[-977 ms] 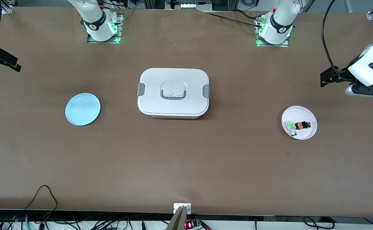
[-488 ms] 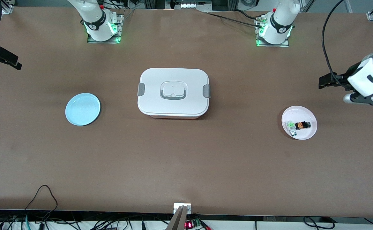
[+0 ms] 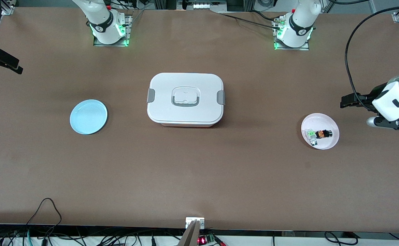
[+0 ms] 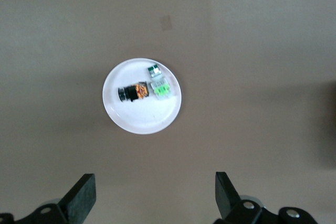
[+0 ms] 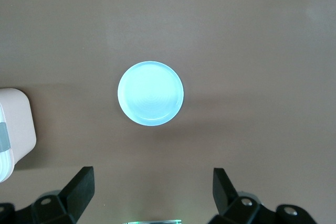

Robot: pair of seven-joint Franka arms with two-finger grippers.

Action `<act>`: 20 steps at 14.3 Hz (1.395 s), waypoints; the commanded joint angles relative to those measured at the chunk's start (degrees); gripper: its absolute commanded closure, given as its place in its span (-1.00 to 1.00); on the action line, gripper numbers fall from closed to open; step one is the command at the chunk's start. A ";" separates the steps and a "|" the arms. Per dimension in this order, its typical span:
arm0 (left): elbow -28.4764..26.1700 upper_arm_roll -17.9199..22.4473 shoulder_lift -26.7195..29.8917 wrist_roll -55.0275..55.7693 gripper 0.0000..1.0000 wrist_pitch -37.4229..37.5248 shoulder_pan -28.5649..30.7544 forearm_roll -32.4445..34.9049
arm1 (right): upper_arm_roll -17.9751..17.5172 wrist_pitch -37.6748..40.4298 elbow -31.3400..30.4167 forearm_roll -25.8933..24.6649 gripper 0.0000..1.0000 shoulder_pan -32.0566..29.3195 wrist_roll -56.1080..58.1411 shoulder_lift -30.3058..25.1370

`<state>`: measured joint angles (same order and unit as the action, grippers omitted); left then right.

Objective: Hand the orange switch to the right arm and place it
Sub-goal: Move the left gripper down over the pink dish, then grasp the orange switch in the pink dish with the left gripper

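The orange switch (image 3: 323,133) lies on its side on a small pink plate (image 3: 329,121) near the left arm's end of the table, next to a clear-and-green component (image 3: 311,134). My left gripper (image 3: 394,124) hangs in the air beside the plate, toward the table's end. In the left wrist view it (image 4: 153,198) is open and empty, with the switch (image 4: 132,92) and plate (image 4: 142,121) below and ahead of it. My right gripper (image 3: 2,61) waits at the right arm's end of the table, open and empty (image 5: 152,192).
A white lidded box (image 3: 185,99) with a handle stands mid-table. A light blue plate (image 3: 88,116) lies toward the right arm's end, also seen in the right wrist view (image 5: 150,93). A black cable (image 3: 347,51) loops to the left wrist.
My left gripper has moved down the front view, toward the front camera, but is still farther back than the pink plate. The switch has not moved. The right gripper barely shifted.
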<state>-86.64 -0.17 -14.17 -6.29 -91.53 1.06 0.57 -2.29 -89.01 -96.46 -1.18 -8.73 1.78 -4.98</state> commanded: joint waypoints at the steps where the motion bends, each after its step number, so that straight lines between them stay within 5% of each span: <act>1: -4.48 -0.18 -3.05 -1.45 -1.00 -8.80 0.17 1.54 | 0.00 0.77 0.74 0.39 -1.00 0.20 0.07 -0.03; 6: -19.50 0.17 -2.98 -1.27 -1.00 -28.33 0.79 1.63 | -0.09 0.77 0.65 0.39 -1.00 0.64 -0.02 1.02; 11: -25.23 1.22 -6.57 -0.83 -1.00 -39.23 2.89 3.73 | -0.35 0.86 0.48 0.30 -1.00 0.64 0.33 2.34; 20: -27.97 1.31 -12.20 1.89 -0.89 -42.41 5.27 3.74 | -0.35 2.97 0.04 0.57 -1.00 0.56 -0.11 3.05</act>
<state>-114.70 1.08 -25.05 -5.80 -132.30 5.94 3.28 -2.51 -86.80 -96.53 -1.18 -8.12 2.06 -1.96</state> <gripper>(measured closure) 0.004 0.000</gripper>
